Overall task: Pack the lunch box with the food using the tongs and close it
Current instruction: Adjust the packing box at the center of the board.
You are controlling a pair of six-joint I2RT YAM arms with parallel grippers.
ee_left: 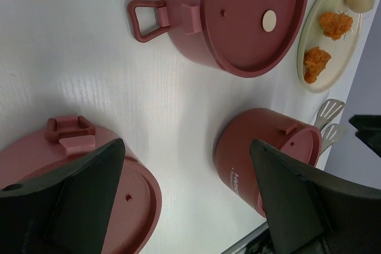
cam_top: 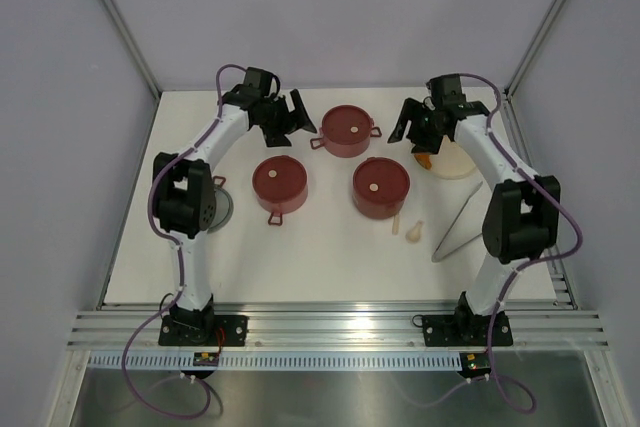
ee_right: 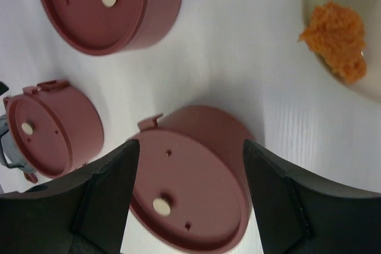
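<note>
Wrist views show left claw (ee_left: 187, 197) and right claw (ee_right: 187, 197) spread wide, holding nothing

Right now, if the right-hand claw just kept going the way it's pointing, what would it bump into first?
Most likely the lid of the dark-red bowl between the open right gripper's fingers, though depth is hard to judge.

White arm links with black joints, purple cables, and seemingly matte black pincer fingers (ee_left: 83, 194).

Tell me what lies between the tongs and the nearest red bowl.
In the top view, two small beige food pieces lie between the tongs and that lidded bowl.
</note>
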